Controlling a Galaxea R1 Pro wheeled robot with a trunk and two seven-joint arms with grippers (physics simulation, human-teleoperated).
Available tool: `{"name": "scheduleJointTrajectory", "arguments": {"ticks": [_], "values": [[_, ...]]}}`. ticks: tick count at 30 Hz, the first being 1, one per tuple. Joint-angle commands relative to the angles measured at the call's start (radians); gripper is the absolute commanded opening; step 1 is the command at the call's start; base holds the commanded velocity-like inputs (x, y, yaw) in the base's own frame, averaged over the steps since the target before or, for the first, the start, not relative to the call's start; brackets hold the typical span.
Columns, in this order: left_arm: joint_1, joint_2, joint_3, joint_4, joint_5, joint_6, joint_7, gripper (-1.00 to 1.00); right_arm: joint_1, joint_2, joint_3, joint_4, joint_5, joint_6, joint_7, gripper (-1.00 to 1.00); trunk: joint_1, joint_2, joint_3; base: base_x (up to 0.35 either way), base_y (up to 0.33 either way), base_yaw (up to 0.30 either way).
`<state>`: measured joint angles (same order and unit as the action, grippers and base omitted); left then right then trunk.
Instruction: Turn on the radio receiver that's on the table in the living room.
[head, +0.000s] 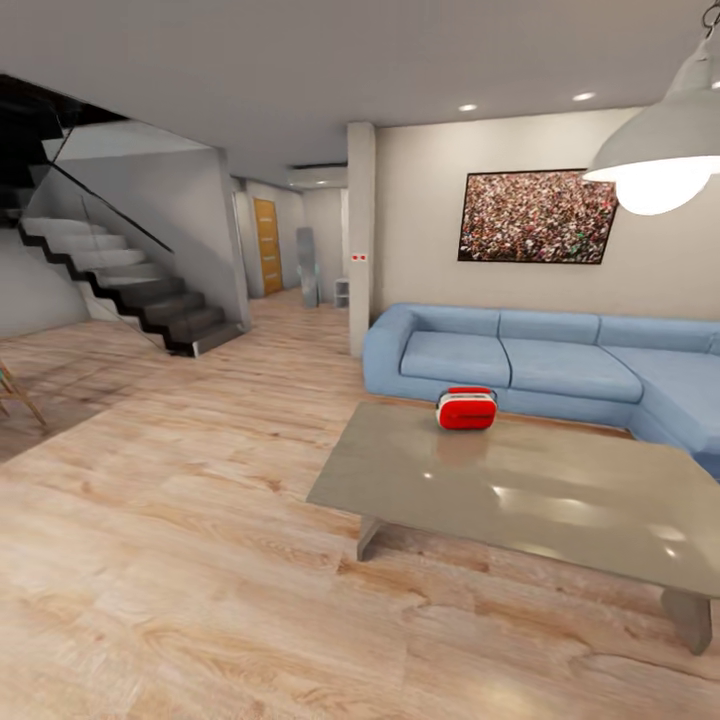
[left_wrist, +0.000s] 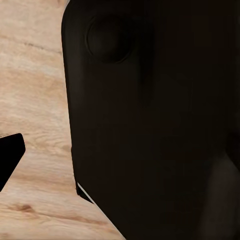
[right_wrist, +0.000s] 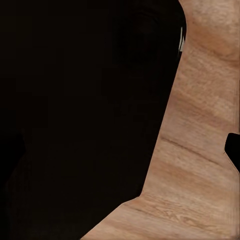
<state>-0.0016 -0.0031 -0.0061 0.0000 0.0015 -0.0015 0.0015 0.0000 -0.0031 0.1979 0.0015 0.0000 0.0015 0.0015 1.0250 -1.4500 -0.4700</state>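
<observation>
Fingers' opening: cannot tell for either gripper, dark bodywork blocks both wrist views.
Approach step: radio receiver (head: 467, 408) sits on the table (head: 560, 500); next, drive closer.

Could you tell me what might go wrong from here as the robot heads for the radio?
The radio receiver sits at the table's far edge, beside the sofa, so reaching across may be too far. Driving closer risks bumping the table's near corner or leg. A clumsy press could push the small radio off that edge.
</observation>
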Motion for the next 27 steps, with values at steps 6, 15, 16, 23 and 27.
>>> {"name": "scheduleJointTrajectory", "arguments": {"ticks": [6,15,16,23,27], "values": [[0.000,0.000,0.000,0.000,0.000,0.000,0.000,1.00,0.000,0.000,0.000,0.000,0.000,0.000,0.000,1.00,0.000,0.000,0.000,0.000,0.000,0.272],[0.000,0.000,0.000,0.000,0.000,0.000,0.000,1.00,0.000,0.000,0.000,0.000,0.000,0.000,0.000,1.00,0.000,0.000,0.000,0.000,0.000,0.272],[0.000,0.000,0.000,0.000,0.000,0.000,0.000,1.00,0.000,0.000,0.000,0.000,0.000,0.000,0.000,1.00,0.000,0.000,0.000,0.000,0.000,0.272],[0.000,0.000,0.000,0.000,0.000,0.000,0.000,1.00,0.000,0.000,0.000,0.000,0.000,0.000,0.000,1.00,0.000,0.000,0.000,0.000,0.000,0.272],[0.000,0.000,0.000,0.000,0.000,0.000,0.000,1.00,0.000,0.000,0.000,0.000,-0.001,0.000,0.000,1.00,0.000,0.000,0.000,0.000,0.000,0.272]]}}
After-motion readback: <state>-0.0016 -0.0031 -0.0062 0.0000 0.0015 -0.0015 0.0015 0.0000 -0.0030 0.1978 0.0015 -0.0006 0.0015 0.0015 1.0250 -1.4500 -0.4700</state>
